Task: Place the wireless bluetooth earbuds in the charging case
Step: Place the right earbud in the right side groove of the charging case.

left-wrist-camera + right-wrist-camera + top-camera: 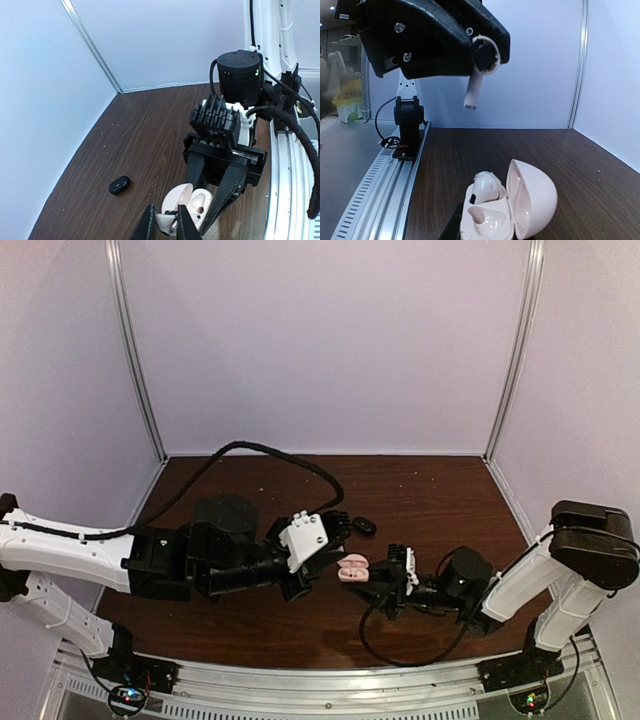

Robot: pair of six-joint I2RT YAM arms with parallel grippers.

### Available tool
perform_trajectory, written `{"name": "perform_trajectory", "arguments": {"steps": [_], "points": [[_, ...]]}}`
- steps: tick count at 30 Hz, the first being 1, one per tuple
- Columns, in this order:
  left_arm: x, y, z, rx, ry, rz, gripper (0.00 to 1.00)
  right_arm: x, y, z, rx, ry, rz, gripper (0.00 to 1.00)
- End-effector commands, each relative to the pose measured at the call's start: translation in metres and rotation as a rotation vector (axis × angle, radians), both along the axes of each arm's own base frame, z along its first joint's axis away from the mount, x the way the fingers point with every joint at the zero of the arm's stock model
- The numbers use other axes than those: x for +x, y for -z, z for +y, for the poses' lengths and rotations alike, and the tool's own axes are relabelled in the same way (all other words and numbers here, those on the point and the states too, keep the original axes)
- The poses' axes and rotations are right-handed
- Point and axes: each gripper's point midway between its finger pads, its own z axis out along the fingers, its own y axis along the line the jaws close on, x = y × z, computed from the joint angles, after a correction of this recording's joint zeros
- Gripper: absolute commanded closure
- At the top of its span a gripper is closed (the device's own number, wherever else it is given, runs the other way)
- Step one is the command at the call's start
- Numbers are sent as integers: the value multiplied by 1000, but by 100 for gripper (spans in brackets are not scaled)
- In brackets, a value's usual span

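Left fingers (489, 31) around white earbud (475, 87), above case (532, 197)

Desk: Left arm (70, 552) stretches toward centre, left tool (487, 50) pinched shut on 1 white earbud (473, 92).

Editor: And the right arm (520, 580)?

Desk: Elbow bent, forearm angled inward, right tool (378, 578) clamped on the pink charging case (532, 200), tips facing its partner.

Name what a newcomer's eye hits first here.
A white stemmed earbud hangs pinched in the left gripper, above the open pink charging case. The right gripper clamps that case above the dark table, where a small black object lies apart.
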Motion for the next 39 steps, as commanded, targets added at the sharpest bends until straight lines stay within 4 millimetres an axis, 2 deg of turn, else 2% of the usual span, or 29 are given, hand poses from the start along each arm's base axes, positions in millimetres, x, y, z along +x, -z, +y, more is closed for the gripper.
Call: {"name": "perform_trajectory", "arguments": {"steps": [1, 14, 39], "points": [[2, -21, -12, -70, 8, -44, 91, 2, -10, 7, 29, 16, 26, 100], [-2, -7, -23, -37, 35, -32, 92, 5, -11, 18, 25, 39, 113, 100], [2, 19, -27, 31, 21, -21, 94, 5, -25, 14, 45, 60, 114, 100]]}}
